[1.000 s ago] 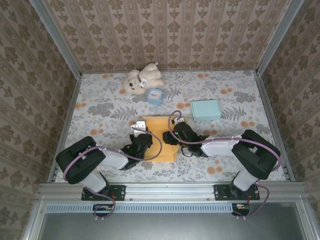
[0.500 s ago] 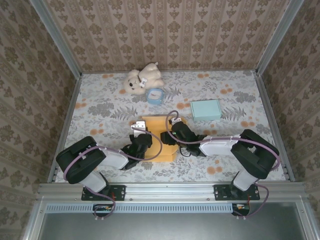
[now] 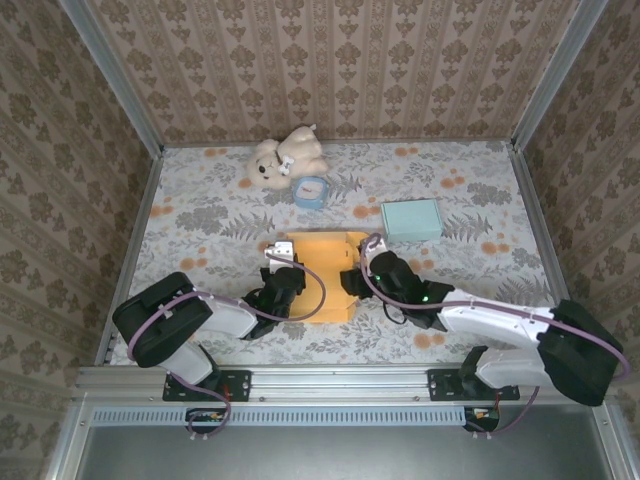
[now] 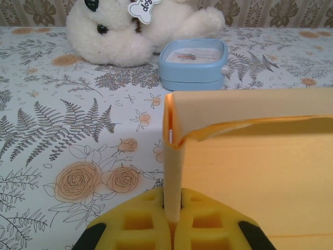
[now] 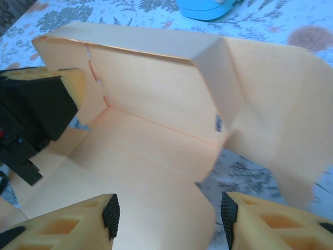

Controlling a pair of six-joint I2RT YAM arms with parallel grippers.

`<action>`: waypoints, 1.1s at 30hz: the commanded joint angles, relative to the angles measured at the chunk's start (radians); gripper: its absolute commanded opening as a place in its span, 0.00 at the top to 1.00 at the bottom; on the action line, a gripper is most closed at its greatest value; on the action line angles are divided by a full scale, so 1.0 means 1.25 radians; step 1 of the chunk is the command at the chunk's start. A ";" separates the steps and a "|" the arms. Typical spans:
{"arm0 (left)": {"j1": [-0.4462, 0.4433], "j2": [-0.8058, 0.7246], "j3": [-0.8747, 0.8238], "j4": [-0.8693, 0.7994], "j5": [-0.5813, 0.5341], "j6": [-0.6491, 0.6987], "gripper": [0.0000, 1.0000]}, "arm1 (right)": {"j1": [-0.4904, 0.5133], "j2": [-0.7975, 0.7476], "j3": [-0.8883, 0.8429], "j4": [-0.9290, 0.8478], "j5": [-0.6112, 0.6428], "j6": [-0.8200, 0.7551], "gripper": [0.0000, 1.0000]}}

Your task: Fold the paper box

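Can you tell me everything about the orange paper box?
The paper box is pale orange, thin card by the look of it, and only half folded. Its floor lies flat on the flowery table. The far wall stands up with its top edge rolled over; the right flap sprawls outward, creased. The left end effector is shut on the left wall, pinching it upright. The right end effector hangs open above the near floor; I cannot tell if it touches.
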 commanded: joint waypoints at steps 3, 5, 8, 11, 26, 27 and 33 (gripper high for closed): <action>0.013 -0.025 -0.005 0.033 0.023 0.028 1.00 | -0.008 -0.099 -0.062 -0.036 0.132 -0.050 0.41; 0.017 -0.034 -0.017 0.047 0.037 0.037 1.00 | -0.028 -0.123 -0.081 -0.042 0.156 -0.043 0.41; 0.030 -0.053 -0.034 0.048 0.050 0.040 1.00 | -0.073 -0.172 -0.125 -0.025 0.154 -0.025 0.41; 0.053 -0.073 -0.053 0.049 0.074 0.034 1.00 | -0.127 -0.213 -0.157 -0.015 0.129 -0.012 0.41; 0.086 -0.086 -0.107 0.168 0.231 0.068 1.00 | -0.178 -0.110 -0.134 0.086 -0.123 -0.043 0.43; 0.087 -0.086 -0.107 0.168 0.232 0.065 1.00 | -0.175 -0.100 -0.134 0.094 -0.128 -0.041 0.43; 0.087 -0.079 -0.097 0.154 0.225 0.054 1.00 | -0.148 -0.055 -0.124 0.129 -0.157 -0.042 0.43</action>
